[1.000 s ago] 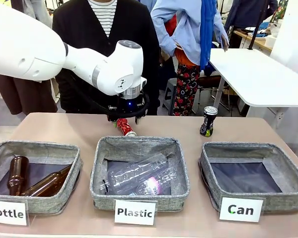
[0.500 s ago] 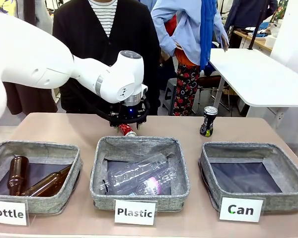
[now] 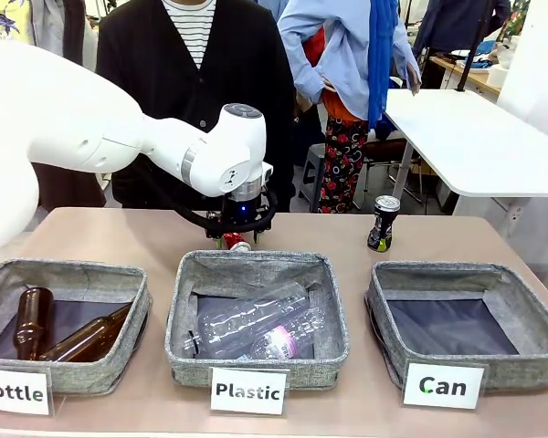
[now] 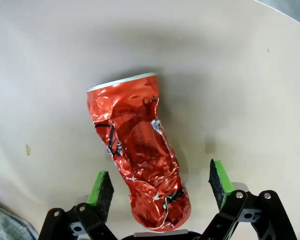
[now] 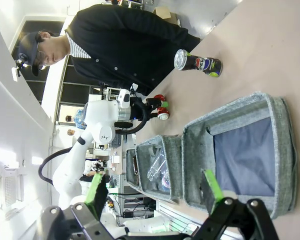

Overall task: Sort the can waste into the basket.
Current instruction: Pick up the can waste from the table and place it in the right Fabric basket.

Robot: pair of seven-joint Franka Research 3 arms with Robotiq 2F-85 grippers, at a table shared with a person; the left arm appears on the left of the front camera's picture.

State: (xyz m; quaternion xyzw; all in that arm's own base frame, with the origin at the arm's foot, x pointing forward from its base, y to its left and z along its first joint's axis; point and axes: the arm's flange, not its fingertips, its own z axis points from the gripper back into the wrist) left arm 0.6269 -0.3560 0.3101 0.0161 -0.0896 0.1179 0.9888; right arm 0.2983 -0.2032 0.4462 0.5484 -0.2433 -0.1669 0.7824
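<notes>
Between the spread pads (image 4: 101,186) of the left claw (image 4: 161,182) lies the crushed red can (image 4: 135,150), flat on the counter (image 4: 240,75), its long axis crosswise to the closing line, silver end farthest; the right claw (image 5: 155,192), also released, hangs well away.

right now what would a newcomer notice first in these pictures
The left gripper hangs open astride a crumpled red can lying on the table behind the middle basket. A black can stands upright behind the basket labelled Can, on the robot's right.
</notes>
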